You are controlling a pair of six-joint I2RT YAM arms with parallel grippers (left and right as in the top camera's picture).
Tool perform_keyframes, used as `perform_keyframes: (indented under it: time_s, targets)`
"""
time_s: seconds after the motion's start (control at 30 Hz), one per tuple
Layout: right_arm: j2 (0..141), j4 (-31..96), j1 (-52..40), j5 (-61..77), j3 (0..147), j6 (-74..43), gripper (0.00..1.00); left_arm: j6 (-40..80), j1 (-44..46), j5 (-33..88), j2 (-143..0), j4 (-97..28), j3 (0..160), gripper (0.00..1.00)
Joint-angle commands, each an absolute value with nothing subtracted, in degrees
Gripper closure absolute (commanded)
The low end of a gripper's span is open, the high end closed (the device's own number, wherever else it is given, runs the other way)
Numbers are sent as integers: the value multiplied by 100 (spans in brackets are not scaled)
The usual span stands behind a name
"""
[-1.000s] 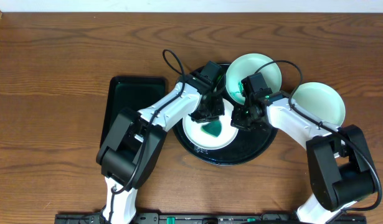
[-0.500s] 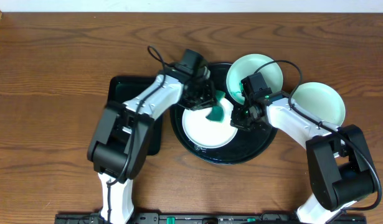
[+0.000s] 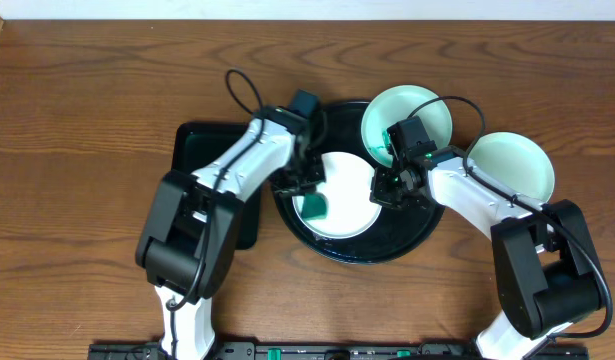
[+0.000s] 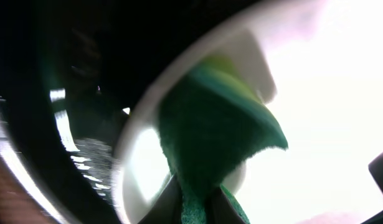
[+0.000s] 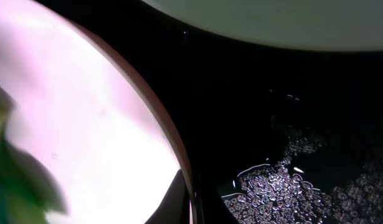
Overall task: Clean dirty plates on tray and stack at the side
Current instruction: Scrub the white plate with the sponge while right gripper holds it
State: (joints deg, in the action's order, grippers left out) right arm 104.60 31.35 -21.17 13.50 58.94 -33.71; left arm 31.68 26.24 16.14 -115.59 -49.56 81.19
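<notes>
A white plate [image 3: 349,185] [image 4: 328,93] [image 5: 85,124] lies on the round black tray [image 3: 387,242] [image 5: 284,124]. My left gripper [image 3: 305,190] [image 4: 197,208] is shut on a green sponge [image 3: 313,207] [image 4: 216,130], which presses on the plate's left part. My right gripper [image 3: 379,188] [image 5: 190,202] is shut on the white plate's right rim. One mint-green plate [image 3: 419,112] [image 5: 272,18] overlaps the tray's upper right rim. A second mint-green plate [image 3: 512,165] rests on the tabletop to the right.
A rectangular black tray [image 3: 199,165] lies left of the round one, under my left arm. Water droplets [image 5: 284,183] wet the round tray beside the white plate. Bare wood tabletop [image 3: 87,150] stretches left and behind.
My left gripper has swept the sponge from the white plate's middle up to its far rim, then down to its left side. The right gripper has kept still on the rim.
</notes>
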Motion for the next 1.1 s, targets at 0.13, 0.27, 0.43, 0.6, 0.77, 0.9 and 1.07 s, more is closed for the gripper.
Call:
perform_keyframes:
  time_s: [0.13,0.27,0.43,0.6,0.77,0.9,1.07]
  targets:
    - [10759,3151,-2110,952,5806,-3361,99,3203,3417,2471,-11594,-4536,8047,93]
    - [10759,3153,-2110,954,5806,-3361,99,3391,3570,2486,-11594,-4171,8047,93]
    - [10759,3166,-2110,952,5806,-3361,99,3837,3555,1894,-11594,-3708,8047,93]
    - [10759,3168,-2108,952,5806,-3358,99,3896,3492,1035,-11594,-3522,8047,93]
    - [10759,3168,-2110,952,5806,-3358,99,3911,3426,-213,-11594,-3555,8047,93]
    - [10759,3170,-2108,952,5806,-3358,99,3916,3426,-1100,-11594,-3966,8047,93]
    - [10759,3157,-2108,954,5806,-3361,99,4178,3437,-1000,-11594,-4720,8047,93]
